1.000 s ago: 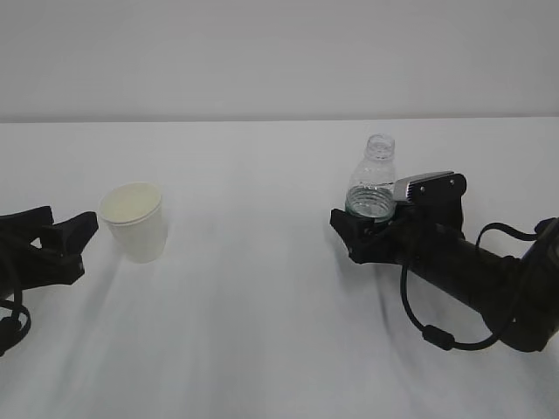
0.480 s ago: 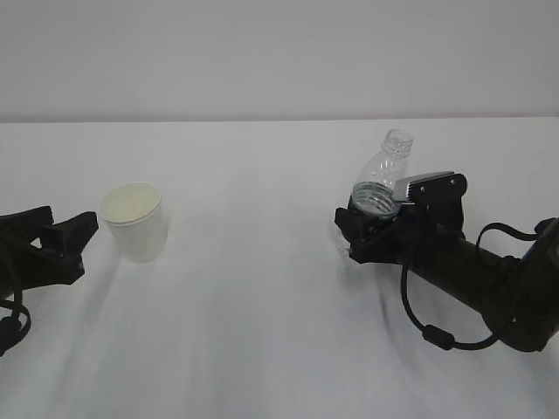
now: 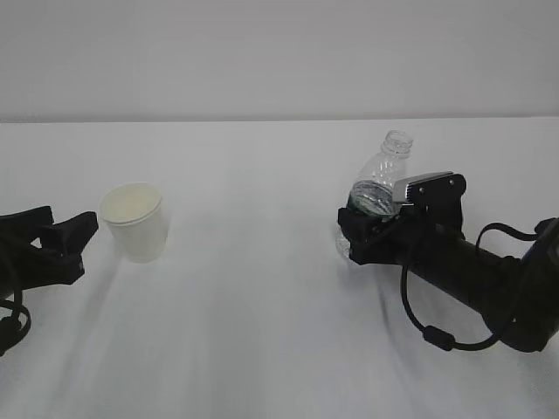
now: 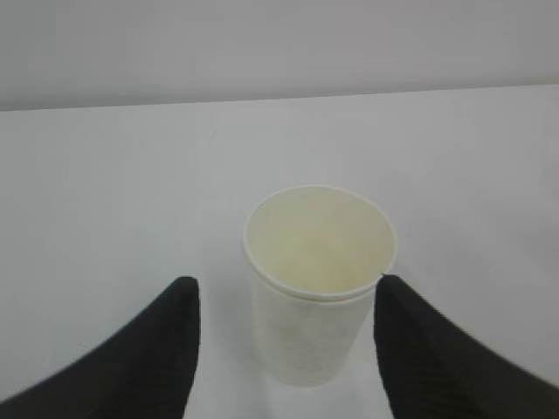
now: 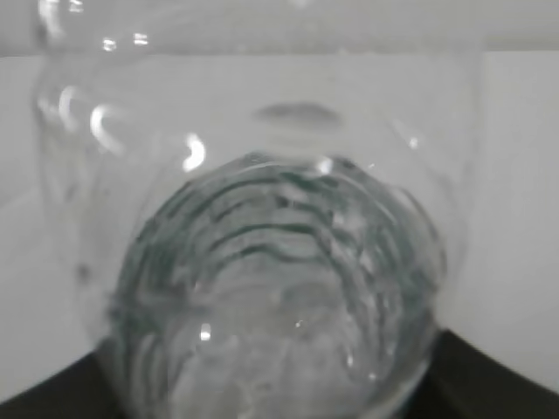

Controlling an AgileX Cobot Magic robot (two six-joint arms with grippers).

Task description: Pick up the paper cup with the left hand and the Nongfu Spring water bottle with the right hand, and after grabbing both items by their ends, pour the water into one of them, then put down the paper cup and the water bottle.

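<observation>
The white paper cup (image 3: 135, 223) stands upright on the table, left of centre. My left gripper (image 3: 70, 225) is open and just left of it, apart from it. In the left wrist view the cup (image 4: 319, 279) stands between the two black fingers (image 4: 166, 349) of the gripper (image 4: 286, 281), with a gap on the left and the right tip close to the rim. My right gripper (image 3: 356, 234) is shut on the lower part of the capless Nongfu Spring water bottle (image 3: 377, 179), which leans to the right. Water (image 3: 371, 199) shows inside. The bottle (image 5: 262, 262) fills the right wrist view, hiding most of the gripper (image 5: 271, 388).
The white table (image 3: 262, 332) runs to a pale wall at the back. The right arm's black cable loop (image 3: 428, 327) hangs over the table on the right.
The bottle has tipped from upright to leaning right in the right gripper. The cup and the left gripper have not moved.
</observation>
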